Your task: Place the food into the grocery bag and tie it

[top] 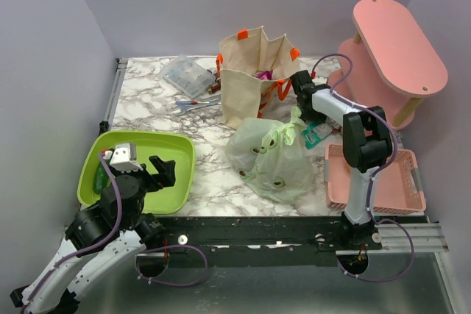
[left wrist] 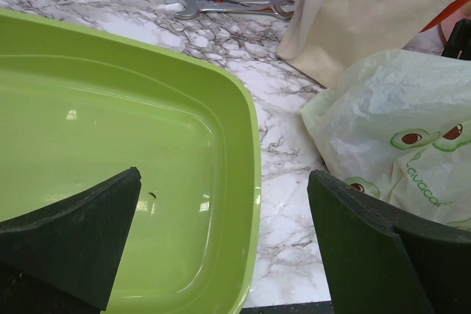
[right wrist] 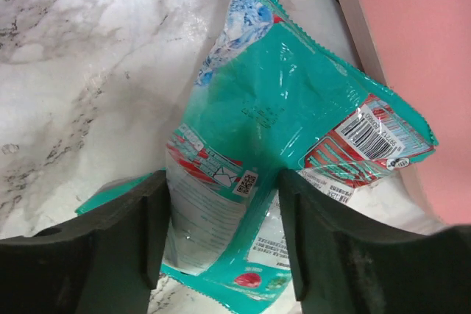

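Note:
The grocery bag (top: 272, 159), pale green with avocado prints, sits bulging mid-table, handles up; it also shows in the left wrist view (left wrist: 397, 123). Its contents are hidden but some food shows in the open. My right gripper (top: 307, 108) is behind the bag, by the pink shelf. In the right wrist view its open jaws (right wrist: 224, 240) straddle a teal foil packet (right wrist: 280, 108) lying on the marble, fingers close against its sides. My left gripper (top: 163, 170) hovers wide open over the right edge of a lime green tray (left wrist: 250, 145), holding nothing (left wrist: 224, 233).
A beige tote with orange handles (top: 250, 64) stands behind the bag. A wrench (top: 195, 106) and a clear plastic box (top: 188, 75) lie at the back left. A pink shelf (top: 397, 49) and a pink basket (top: 375, 182) fill the right side.

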`<state>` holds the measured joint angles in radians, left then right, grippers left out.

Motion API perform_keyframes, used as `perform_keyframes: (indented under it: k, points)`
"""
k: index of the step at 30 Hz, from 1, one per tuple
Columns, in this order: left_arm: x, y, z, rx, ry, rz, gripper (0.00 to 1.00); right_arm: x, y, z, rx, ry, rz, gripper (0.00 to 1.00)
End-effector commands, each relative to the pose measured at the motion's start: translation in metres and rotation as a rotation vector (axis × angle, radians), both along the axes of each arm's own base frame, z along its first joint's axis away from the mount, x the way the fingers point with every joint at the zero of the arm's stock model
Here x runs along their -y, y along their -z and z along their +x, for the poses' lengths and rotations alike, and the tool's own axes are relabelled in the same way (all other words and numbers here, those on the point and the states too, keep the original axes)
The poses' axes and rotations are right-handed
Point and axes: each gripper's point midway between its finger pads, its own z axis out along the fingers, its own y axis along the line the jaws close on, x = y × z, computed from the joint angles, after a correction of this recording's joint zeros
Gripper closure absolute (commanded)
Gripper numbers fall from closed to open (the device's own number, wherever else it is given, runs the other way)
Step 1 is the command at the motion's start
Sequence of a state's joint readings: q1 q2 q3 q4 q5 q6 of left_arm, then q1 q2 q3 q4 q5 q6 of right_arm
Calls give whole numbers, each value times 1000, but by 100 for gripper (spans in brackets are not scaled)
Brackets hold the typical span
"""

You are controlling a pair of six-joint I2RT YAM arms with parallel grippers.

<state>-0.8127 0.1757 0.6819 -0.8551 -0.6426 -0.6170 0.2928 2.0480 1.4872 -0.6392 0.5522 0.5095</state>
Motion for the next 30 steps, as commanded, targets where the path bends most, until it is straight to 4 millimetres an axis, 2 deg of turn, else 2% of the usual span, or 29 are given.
perform_keyframes:
  k: [1, 6, 12, 13, 16, 20, 23, 25, 30]
  points:
    - [1, -2, 1, 7, 1, 3, 2, -4, 32, -15, -76, -11, 21, 41]
    - [1, -2, 2, 7, -1, 2, 2, -3, 34, -21, -81, -20, 26, 57]
    - [1, -1, 2, 5, 1, 4, 2, -6, 18, -20, -46, -29, 50, 64]
    - [1, -2, 1, 6, 1, 2, 2, -6, 15, -20, -40, -32, 54, 67]
    - [0, -2, 1, 5, -1, 0, 2, -7, 1, -20, -15, -39, 66, 74]
    - [0, -2, 1, 3, 0, 0, 2, -10, -18, -19, 25, -58, 91, 75]
    - [0, -2, 0, 3, -1, -5, 2, -17, -35, -19, 64, -93, 135, 93]
    - [0, -2, 0, 3, -2, -5, 2, -19, -47, -19, 87, -102, 149, 99]
    - [0, -2, 0, 1, -2, -4, 2, -18, -82, -20, 166, -105, 169, 99]
